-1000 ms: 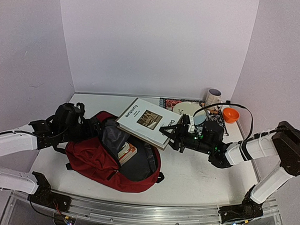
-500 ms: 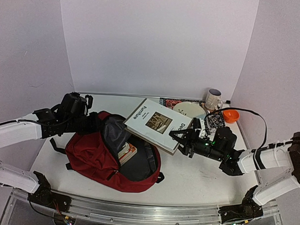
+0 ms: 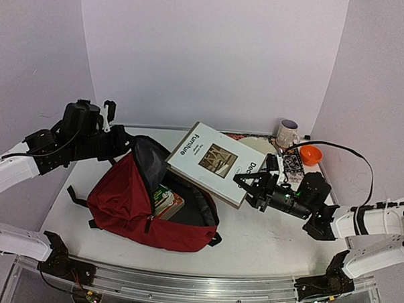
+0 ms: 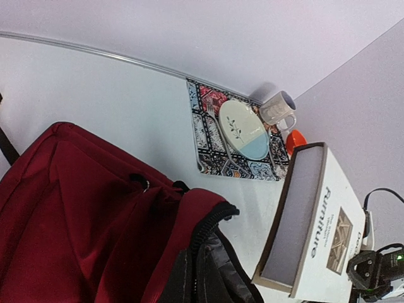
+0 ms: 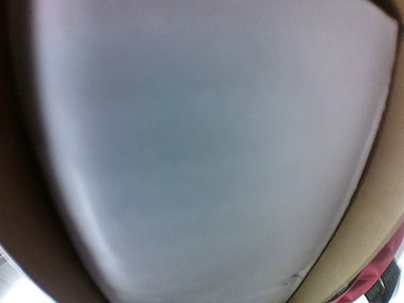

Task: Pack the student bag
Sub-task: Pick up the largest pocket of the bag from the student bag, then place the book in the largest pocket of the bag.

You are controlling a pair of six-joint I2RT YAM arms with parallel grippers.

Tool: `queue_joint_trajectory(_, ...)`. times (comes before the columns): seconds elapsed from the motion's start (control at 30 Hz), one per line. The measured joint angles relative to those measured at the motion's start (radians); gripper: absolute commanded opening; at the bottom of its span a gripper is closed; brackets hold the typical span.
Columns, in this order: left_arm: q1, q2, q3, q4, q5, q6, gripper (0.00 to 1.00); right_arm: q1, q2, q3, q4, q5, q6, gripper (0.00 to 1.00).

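Observation:
The student bag (image 3: 129,205), dark red with black lining, lies left of centre with its mouth pulled open; a small book (image 3: 167,201) rests inside. My left gripper (image 3: 124,146) is shut on the bag's upper rim and holds it raised. In the left wrist view its dark fingers show at the bottom centre, and the bag (image 4: 82,214) and its black zipper (image 4: 208,235) fill the lower part. A large white book titled "Furniture" (image 3: 211,162) hangs tilted over the bag's mouth, with my right gripper (image 3: 244,183) shut on its near right corner. The right wrist view shows mostly the blurred white book (image 5: 202,145), with a bit of the red bag at the lower right.
At the back right a patterned placemat (image 4: 208,136) carries a pale plate (image 4: 243,129). A mug (image 3: 287,132) and an orange bowl (image 3: 310,154) stand beside it. Walls close in behind and on both sides. A black cable (image 3: 349,154) arcs over the right arm.
My left gripper has shut on the bag's rim and lifted it up and back, opening the mouth wider. The right gripper has drawn the white book a little right and higher.

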Motion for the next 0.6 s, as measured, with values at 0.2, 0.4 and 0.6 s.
queue_joint_trajectory(0.2,-0.001,-0.012,0.023,-0.003,0.045,-0.001,0.00,0.047,0.023,0.004,-0.010,-0.002,-0.020,0.14)
queue_joint_trajectory(0.4,-0.001,-0.037,0.024,-0.001,0.094,-0.004,0.00,0.077,0.140,0.015,0.000,-0.002,-0.024,0.13)
queue_joint_trajectory(0.6,-0.001,-0.084,0.024,0.003,0.143,-0.018,0.00,0.086,0.245,0.040,0.001,0.002,-0.024,0.12)
